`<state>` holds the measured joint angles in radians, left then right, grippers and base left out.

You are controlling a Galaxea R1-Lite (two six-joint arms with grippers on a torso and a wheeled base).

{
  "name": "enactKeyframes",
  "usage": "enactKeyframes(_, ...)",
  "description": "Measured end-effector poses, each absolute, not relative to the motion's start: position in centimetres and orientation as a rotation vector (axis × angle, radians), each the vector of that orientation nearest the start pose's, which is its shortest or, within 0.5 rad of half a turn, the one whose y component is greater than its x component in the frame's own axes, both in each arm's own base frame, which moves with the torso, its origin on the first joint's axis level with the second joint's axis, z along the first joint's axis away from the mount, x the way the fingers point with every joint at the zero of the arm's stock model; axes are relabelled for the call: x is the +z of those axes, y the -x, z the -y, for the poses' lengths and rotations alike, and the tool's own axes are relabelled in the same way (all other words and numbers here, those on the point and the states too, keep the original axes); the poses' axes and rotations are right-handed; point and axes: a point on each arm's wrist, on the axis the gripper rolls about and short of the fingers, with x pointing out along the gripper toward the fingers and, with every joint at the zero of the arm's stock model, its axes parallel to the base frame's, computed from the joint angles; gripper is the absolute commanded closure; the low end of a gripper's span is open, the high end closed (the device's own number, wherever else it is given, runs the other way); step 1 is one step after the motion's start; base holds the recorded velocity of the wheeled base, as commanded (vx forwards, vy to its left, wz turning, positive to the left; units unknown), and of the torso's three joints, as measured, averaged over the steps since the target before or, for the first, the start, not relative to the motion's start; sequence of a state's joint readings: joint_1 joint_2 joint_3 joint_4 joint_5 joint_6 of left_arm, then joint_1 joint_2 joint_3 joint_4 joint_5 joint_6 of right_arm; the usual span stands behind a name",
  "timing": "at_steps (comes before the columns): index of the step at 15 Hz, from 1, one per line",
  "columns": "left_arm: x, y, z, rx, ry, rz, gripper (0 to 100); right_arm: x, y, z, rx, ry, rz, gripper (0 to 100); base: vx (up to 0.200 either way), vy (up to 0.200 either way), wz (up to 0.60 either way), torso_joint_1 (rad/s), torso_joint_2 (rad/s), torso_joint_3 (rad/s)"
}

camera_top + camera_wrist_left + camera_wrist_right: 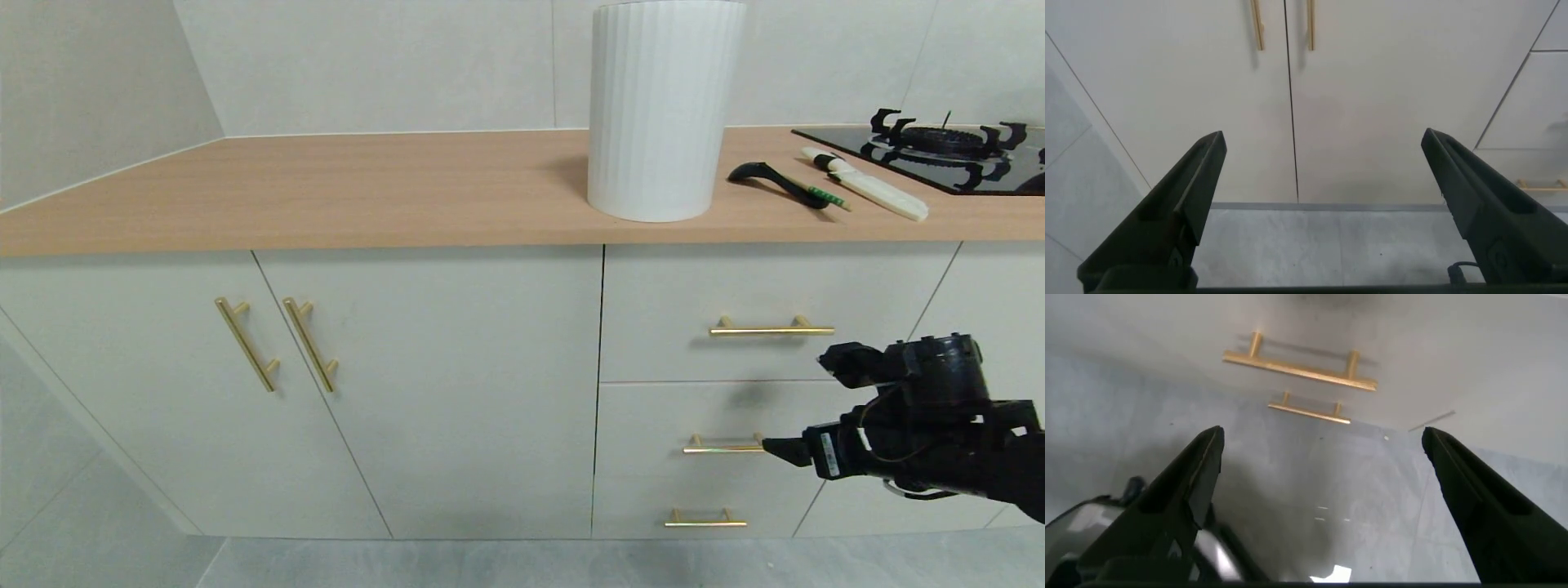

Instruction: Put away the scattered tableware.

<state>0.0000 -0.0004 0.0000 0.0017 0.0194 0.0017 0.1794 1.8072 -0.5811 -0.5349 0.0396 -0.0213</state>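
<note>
Jaws of the right claw [804, 404] stand wide apart with nothing between them. It sits low in front of the drawers, its lower tip just beside the right end of the middle drawer handle [723, 445]. The left claw [1321, 139] is likewise spread and empty, facing the seam between two cupboard doors [1388, 98], with grey floor [1331, 245] below. Up on the wooden counter [367, 188], well apart from the right claw, the tableware lies loose: a black-handled utensil [767, 177], a green-banded stick [826, 196] lying against it, and a white knife [869, 188] just beside them. A tall white ribbed container [661, 106] stands to their left, and a black stove [939, 155] lies behind the knife.
</note>
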Motion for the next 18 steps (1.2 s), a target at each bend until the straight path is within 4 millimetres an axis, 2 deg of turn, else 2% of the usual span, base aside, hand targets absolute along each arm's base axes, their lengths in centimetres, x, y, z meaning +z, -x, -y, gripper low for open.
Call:
enactKeyframes(4,7.5,2.3,0.0,0.02,-0.002,-0.001,0,4.7,-30.5,-6.4,0.19,0.093,-0.673,0,0.0,0.0,0.0,0.0,0.0,0.0)
enactKeyframes(8,7.5,2.3,0.0,0.02,-0.002,-0.001,0,1.3,-32.4,-7.0,0.158,0.101,-0.628,0,0.0,0.0,0.0,0.0,0.0,0.0)
enactKeyframes(12,7.5,2.3,0.0,0.019,-0.002,-0.001,0,-0.6,-33.3,-7.2,0.12,0.086,-0.604,0,0.0,0.0,0.0,0.0,0.0,0.0)
enactKeyframes(15,7.5,2.3,0.0,0.02,-0.002,-0.001,0,-1.3,-34.4,-7.4,0.048,0.056,-0.592,0,0.0,0.0,0.0,0.0,0.0,0.0)
enactKeyframes(18,7.5,2.3,0.0,0.019,-0.002,-0.001,0,-2.1,-34.7,-7.4,0.04,0.06,-0.601,0,0.0,0.0,0.0,0.0,0.0,0.0)
